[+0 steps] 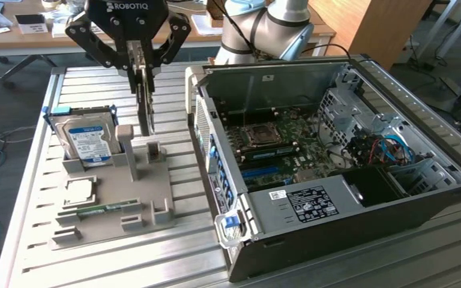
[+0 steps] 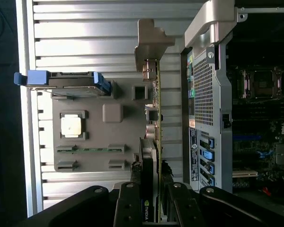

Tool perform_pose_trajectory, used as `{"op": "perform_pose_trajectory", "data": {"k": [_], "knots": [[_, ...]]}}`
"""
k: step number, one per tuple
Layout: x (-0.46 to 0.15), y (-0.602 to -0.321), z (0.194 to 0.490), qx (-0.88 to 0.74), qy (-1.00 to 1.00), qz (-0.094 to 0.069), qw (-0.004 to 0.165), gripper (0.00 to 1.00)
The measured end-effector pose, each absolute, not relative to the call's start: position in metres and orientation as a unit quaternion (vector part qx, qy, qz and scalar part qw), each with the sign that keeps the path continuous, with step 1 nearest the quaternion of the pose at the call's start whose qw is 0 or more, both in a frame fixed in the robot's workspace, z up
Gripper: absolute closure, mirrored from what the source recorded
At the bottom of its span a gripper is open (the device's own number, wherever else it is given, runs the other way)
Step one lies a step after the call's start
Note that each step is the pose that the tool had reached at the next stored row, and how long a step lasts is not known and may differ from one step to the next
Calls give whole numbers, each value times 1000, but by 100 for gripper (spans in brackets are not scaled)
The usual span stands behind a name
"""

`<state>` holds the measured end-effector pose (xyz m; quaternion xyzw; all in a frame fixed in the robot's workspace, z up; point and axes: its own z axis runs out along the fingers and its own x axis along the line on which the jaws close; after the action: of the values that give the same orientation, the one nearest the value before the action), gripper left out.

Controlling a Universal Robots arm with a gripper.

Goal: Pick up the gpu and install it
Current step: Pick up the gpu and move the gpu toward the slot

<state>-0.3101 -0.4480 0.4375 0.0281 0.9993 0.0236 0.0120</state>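
The gpu (image 1: 144,99) hangs on edge under my gripper (image 1: 140,60), clear above the grey holder tray (image 1: 146,186). My gripper is shut on its upper part, one finger on each face. In the wrist view the gpu (image 2: 156,109) runs edge-on away from my gripper (image 2: 151,182), showing a thin green board, a dark cooler near the fingers and a silver end bracket (image 2: 150,40) at the far end. The open computer case (image 1: 422,180) lies on its side at the exterior view's right of the card, with the motherboard (image 1: 283,135) exposed.
On the tray a blue-labelled hard drive (image 1: 87,139) stands in its slot, with a square processor (image 1: 79,191) and a narrow green memory stick (image 1: 102,210) in front of it. The case's rear panel (image 2: 203,99) is close beside the card. The robot's base (image 1: 263,30) stands behind the case.
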Motion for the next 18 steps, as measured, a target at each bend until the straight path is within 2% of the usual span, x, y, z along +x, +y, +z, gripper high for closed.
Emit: {"op": "perform_pose_trajectory", "data": {"k": [18], "knots": [[-304,-448,438,28,999,24,12,73]]}}
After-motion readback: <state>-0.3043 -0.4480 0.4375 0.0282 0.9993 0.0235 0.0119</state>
